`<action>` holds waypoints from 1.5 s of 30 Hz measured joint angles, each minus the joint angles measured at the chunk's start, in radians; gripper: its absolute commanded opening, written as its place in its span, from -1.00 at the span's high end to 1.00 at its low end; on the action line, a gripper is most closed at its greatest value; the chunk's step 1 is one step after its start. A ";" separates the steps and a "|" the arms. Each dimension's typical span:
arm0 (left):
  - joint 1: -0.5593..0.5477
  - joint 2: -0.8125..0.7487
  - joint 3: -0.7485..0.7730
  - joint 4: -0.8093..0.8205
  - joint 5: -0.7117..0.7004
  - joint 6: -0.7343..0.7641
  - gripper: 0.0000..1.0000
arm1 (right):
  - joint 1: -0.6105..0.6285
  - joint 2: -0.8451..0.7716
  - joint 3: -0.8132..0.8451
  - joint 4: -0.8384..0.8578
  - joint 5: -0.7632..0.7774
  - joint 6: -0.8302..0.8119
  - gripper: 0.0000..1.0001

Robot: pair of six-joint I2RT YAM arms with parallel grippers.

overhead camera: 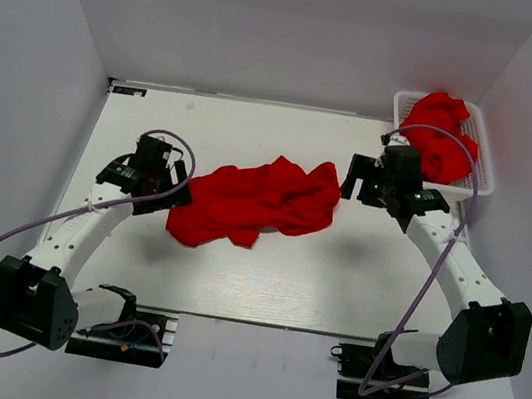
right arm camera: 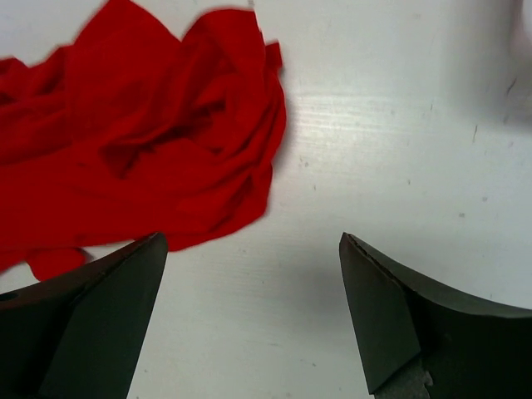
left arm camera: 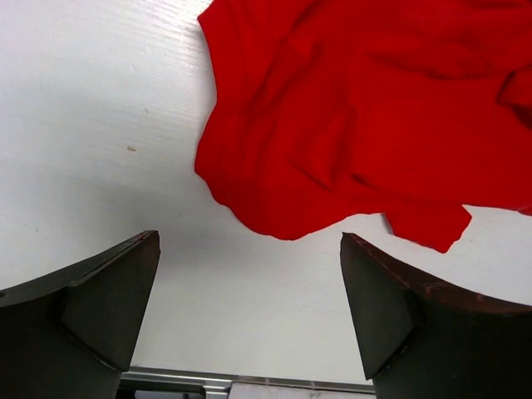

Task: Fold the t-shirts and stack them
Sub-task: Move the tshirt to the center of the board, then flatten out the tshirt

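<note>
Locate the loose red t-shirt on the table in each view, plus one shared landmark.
Top external: t-shirt crumpled at the middle of the white table.
Left wrist: t-shirt at upper right, beyond the open left gripper.
Right wrist: t-shirt at upper left, beyond the open right gripper.
Shared landmark: the white table under it, seen in all three.
</note>
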 measured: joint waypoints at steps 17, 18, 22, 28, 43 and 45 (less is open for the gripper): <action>0.006 0.261 -0.002 0.128 0.010 -0.020 -0.98 | 0.005 0.154 0.055 0.014 0.051 0.058 -0.80; 0.006 0.252 -0.022 0.127 0.008 -0.023 -0.98 | 0.005 0.166 0.068 0.014 0.051 0.057 -0.80; 0.006 0.172 -0.113 0.129 -0.005 -0.039 -0.98 | 0.005 0.195 0.097 0.016 0.045 0.051 -0.80; 0.006 0.125 -0.211 0.188 0.009 -0.063 -0.96 | 0.024 0.225 0.116 0.015 0.041 0.037 -0.80; 0.006 0.231 -0.234 0.367 0.029 -0.073 -0.42 | 0.066 0.409 0.145 0.116 0.032 -0.109 -0.80; 0.006 0.232 -0.245 0.368 0.024 -0.072 -0.42 | 0.066 0.433 0.145 0.128 0.026 -0.132 -0.80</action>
